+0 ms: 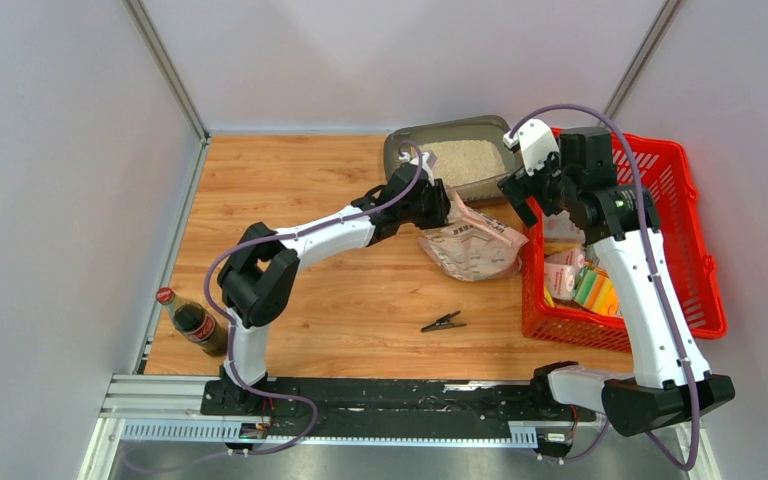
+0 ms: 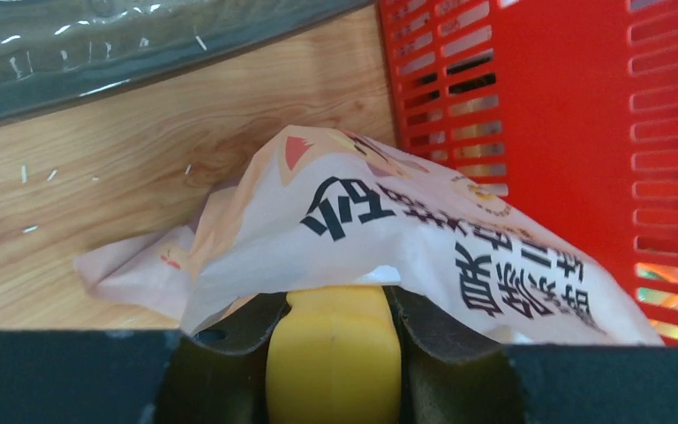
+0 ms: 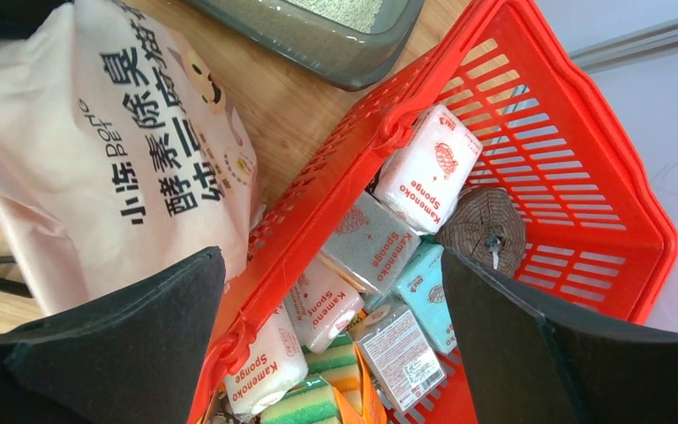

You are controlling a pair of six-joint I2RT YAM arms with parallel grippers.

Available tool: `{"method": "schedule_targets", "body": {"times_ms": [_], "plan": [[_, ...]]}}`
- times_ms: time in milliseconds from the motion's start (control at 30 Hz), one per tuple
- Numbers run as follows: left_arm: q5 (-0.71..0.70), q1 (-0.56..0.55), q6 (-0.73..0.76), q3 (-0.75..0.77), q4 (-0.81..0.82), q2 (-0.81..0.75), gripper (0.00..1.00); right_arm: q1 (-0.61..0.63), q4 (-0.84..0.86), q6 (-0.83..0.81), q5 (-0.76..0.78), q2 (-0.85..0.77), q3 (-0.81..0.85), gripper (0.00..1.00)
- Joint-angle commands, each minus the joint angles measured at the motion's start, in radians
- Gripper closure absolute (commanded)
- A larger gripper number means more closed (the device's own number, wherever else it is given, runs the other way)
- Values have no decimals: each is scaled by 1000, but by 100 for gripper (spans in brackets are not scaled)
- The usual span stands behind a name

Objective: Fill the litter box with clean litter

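The litter box (image 1: 393, 150), holding litter (image 1: 465, 160), lies just behind the bag (image 1: 472, 245). The basket (image 1: 705, 300) stands just right of the bag, a clip (image 1: 443, 322) lies before it, and a bottle (image 1: 190, 322) is well left.

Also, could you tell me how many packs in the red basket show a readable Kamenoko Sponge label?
4, in a row along the red basket's wall: a white-and-pink pack, a grey pack, a pale pink pack, a white pack. Others may face away or lie hidden.
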Motion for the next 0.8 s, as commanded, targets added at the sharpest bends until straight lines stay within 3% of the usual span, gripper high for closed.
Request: {"method": "schedule_targets", "body": {"times_ms": [0, 233, 767], "plan": [[238, -22, -217, -62, 305, 72, 100, -2, -9, 0, 5, -6, -8, 0], [306, 19, -248, -53, 362, 67, 100, -2, -9, -12, 15, -22, -23, 0], [436, 159, -116, -97, 308, -97, 100, -2, 33, -57, 17, -19, -20, 0]]}}
